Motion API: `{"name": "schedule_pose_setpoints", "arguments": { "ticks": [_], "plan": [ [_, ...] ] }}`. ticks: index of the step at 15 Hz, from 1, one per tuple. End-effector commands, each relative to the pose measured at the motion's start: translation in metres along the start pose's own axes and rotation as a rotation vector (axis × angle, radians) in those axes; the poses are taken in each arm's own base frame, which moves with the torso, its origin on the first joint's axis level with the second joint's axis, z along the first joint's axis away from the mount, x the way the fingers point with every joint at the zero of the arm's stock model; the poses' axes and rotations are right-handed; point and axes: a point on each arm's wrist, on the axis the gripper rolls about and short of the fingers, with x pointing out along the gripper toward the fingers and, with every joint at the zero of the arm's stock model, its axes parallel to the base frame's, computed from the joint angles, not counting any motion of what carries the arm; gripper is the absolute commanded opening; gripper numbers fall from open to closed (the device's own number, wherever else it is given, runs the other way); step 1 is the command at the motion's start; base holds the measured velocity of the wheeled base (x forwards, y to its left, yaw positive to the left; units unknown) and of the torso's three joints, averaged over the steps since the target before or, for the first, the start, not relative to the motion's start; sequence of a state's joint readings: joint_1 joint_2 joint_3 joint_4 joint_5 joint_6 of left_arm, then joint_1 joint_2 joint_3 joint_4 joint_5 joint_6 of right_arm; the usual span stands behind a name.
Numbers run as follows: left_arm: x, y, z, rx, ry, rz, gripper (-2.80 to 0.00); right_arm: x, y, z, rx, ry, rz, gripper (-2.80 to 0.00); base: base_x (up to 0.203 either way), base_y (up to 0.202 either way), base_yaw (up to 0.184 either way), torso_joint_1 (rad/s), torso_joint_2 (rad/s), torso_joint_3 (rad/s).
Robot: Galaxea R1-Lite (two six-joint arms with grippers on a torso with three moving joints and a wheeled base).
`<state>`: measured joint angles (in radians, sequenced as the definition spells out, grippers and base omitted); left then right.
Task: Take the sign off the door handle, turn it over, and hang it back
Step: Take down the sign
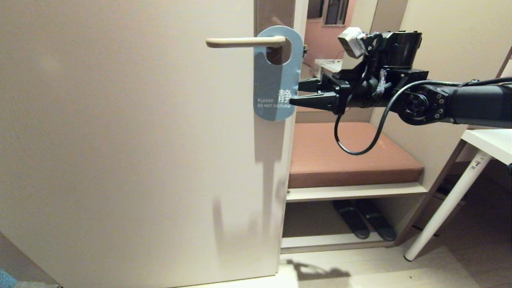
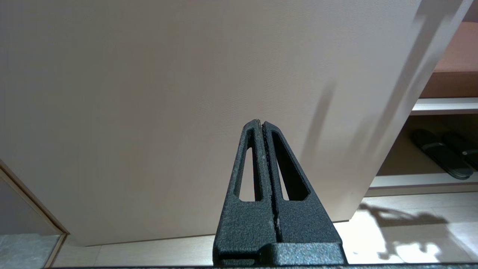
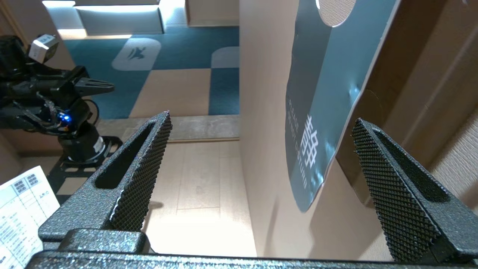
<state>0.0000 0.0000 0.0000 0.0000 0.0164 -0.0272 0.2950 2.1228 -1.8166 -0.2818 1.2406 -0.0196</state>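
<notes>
At upper centre of the head view, the sign (image 1: 276, 76) hangs blue side out by its round hole on the door handle (image 1: 244, 41), flat against the edge of the door (image 1: 128, 152). It looks like a thin, light card, stiff enough to keep its shape yet easy to bend or crease, probably smooth and a bit slippery; the lower right edge, beside the printed words, seems the best place to pinch. The right gripper (image 1: 300, 93) reaches in level from the right of the frame, jaws spread wide and empty, tips just beside that edge.

Low in the left wrist view, the left gripper (image 2: 261, 125) is pressed closed on nothing, pointing at bare door well below the sign.

Across the right wrist view, the two fingers (image 3: 143, 168) stand far apart in the lower frame, and the sign (image 3: 328, 97) hangs in the upper right between their lines, nearer the right finger, touched by neither.
</notes>
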Motion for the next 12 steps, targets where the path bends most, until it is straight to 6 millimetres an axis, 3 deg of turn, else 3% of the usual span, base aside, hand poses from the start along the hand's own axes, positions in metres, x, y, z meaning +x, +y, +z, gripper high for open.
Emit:
{"name": "schedule_pose_setpoints", "arguments": {
  "ticks": [1,12],
  "plan": [
    [0.000,0.000,0.000,0.000,0.000,0.001,-2.80,0.005,-0.006,-0.006,-0.002,-0.001,0.038,0.00,0.000,0.000,0.000,0.000,0.00,0.000],
    [0.000,0.000,0.000,0.000,0.000,0.002,-2.80,0.031,-0.008,-0.006,-0.036,-0.017,0.095,0.00,0.000,0.000,0.000,0.000,0.00,0.000]
  ]
}}
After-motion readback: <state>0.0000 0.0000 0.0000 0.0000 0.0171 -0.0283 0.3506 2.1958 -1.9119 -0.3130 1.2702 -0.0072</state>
